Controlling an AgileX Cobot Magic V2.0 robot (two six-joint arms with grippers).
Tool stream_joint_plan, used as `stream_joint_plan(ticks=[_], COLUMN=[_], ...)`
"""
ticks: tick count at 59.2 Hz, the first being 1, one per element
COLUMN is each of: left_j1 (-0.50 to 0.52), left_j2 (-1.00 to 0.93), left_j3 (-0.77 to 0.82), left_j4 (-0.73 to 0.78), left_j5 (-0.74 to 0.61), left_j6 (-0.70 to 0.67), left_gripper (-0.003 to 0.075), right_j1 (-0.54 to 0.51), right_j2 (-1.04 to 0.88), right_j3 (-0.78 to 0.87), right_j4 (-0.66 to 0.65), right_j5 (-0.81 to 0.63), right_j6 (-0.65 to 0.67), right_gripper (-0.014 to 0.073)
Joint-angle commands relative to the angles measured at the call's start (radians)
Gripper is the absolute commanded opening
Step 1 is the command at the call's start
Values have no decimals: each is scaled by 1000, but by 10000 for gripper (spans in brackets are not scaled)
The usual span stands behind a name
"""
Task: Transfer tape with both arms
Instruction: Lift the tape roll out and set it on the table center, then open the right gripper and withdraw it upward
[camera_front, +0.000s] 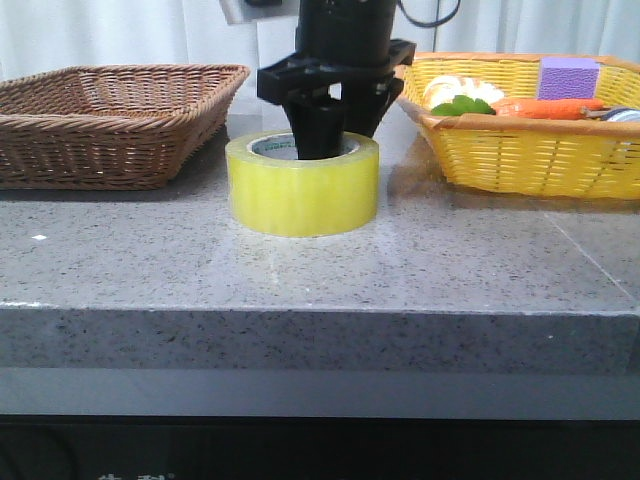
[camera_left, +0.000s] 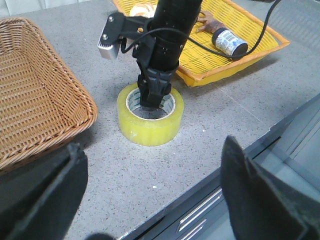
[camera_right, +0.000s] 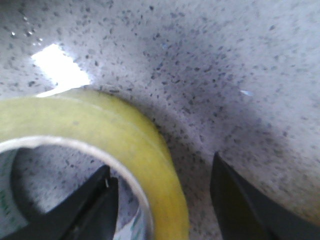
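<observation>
1. The tape (camera_front: 302, 185) lies flat on the grey speckled counter (camera_front: 300, 275), hole facing up, between the brown wicker basket (camera_front: 110, 120) at 9 o'clock and the yellow basket (camera_front: 520, 140) at 3 o'clock.
2. The right gripper (camera_left: 151, 100) points nearly straight down and is letting go of the roll. In the right wrist view one finger (camera_right: 82, 210) sits inside the core and the other stands outside the yellow wall, so the jaws straddle the roll's wall with a gap showing; they are apart, no longer pinching.
3. The move ahead is likely a lift away from this straddle: opening frees the wall, with the roll's axis vertical.
4. The left gripper (camera_left: 150, 185) hangs near the counter's front edge, fingers spread wide and empty, the tape ahead of it at 12 o'clock and well apart. The right arm is plainly the nearer.
5. The tape is glossy translucent yellow film on a white card core with green print, probably rigid enough to lift by its wall. The counter looks hard and smooth.
</observation>
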Motion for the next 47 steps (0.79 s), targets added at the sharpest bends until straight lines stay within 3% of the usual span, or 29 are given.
stream_joint_plan(ticks=[1, 11, 24, 47], left_j1=[-9, -9, -9, -9], left_j2=[7, 7, 7, 7], left_j3=[-34, -34, -34, -34], left_j4=[-21, -21, -21, -21], left_j5=[-75, -75, -75, -75], left_j6=[-5, -5, -5, -5], left_gripper=[546, 546, 546, 546], right_j1=[-4, -12, -66, -98], right_j2=[-112, -206, -373, -837], right_j3=[-32, -30, 35, 554], right_j4=[-6, 37, 209, 216], right_j5=[15, 17, -86, -396], right_j6=[-8, 27, 40, 40], right_gripper=[447, 447, 447, 447])
